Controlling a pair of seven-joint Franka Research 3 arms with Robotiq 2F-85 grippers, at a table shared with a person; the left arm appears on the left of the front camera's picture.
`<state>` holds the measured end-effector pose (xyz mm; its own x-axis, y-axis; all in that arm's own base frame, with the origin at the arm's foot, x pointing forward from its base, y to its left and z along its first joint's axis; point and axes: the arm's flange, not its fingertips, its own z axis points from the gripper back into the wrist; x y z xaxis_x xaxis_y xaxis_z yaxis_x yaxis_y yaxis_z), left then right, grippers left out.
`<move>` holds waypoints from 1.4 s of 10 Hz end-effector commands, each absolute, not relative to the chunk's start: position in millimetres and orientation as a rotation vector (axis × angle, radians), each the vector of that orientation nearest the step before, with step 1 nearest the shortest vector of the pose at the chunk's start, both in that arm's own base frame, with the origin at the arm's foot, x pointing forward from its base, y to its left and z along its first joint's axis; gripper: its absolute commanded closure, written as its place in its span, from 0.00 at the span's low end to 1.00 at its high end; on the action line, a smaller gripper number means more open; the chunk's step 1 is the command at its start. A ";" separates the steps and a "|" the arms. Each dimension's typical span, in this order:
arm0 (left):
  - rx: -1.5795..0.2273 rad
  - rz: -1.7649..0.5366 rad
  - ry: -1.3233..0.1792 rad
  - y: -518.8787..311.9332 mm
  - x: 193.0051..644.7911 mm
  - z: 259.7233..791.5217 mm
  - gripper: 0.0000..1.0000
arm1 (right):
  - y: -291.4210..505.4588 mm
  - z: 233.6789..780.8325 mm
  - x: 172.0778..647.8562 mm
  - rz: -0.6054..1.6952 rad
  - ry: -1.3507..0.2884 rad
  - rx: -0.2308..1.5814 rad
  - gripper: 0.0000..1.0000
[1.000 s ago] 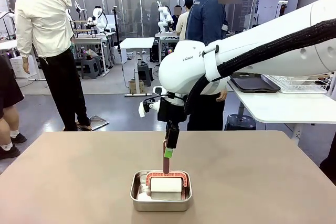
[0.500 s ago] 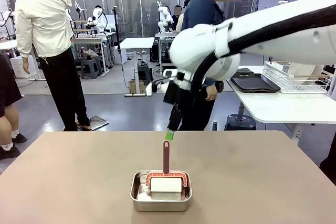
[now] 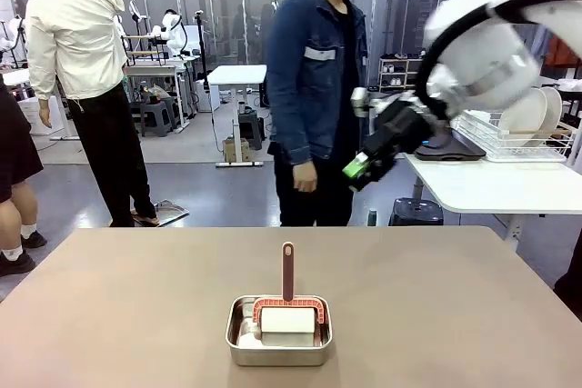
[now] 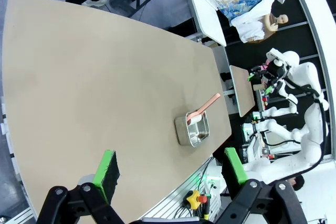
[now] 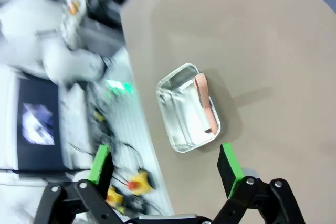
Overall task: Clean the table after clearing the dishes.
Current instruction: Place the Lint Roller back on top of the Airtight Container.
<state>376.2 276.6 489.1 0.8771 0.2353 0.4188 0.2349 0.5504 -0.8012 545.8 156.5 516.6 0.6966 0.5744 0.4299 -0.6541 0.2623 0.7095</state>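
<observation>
The brownish table [image 3: 136, 306] carries a small steel tin [image 3: 278, 332] near its front middle. A white roller with a pink handle [image 3: 288, 272] stands in the tin, handle upright. My right gripper [image 3: 356, 168] hangs open high over the far right edge, well clear of the handle. Its wrist view looks down on the tin [image 5: 184, 109] between wide-apart green pads [image 5: 227, 162]. My left gripper [image 4: 170, 167] is open with nothing in it, high above the table [image 4: 94, 77], with the tin [image 4: 192, 129] far below. White dishes [image 3: 527, 114] stand in a wire rack.
A person in a denim jacket [image 3: 314, 88] stands at the far edge, about the middle. The white side table [image 3: 491, 184] at right holds the wire rack [image 3: 518, 144] and a dark tray [image 3: 446, 144]. Other people stand at back left.
My right gripper has risen from the pink handle and swung up and to the right, leaving the roller in the tin. The person has stepped left to the middle of the far edge.
</observation>
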 end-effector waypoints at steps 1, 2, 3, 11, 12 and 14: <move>-1.002 0.008 -0.508 276.3 371.4 493.6 0.00 | 105.8 504.8 545.5 0.512 -0.148 1.204 0.00; -1.002 0.008 -0.508 276.3 371.4 493.6 0.00 | 69.9 500.7 551.8 0.392 -0.168 1.245 0.00; -1.002 0.008 -0.508 276.3 371.4 493.6 0.00 | 30.6 494.6 558.6 0.311 -0.172 1.285 0.00; -1.002 0.008 -0.508 276.3 371.4 493.6 0.00 | -232.1 448.6 524.8 -0.128 -0.420 1.191 0.00; -1.002 0.008 -0.508 276.3 371.4 493.6 0.00 | -233.4 445.8 527.3 -0.109 -0.366 1.215 0.00; -1.002 0.008 -0.508 276.3 371.4 493.6 0.00 | -233.4 445.8 527.3 -0.109 -0.366 1.215 0.00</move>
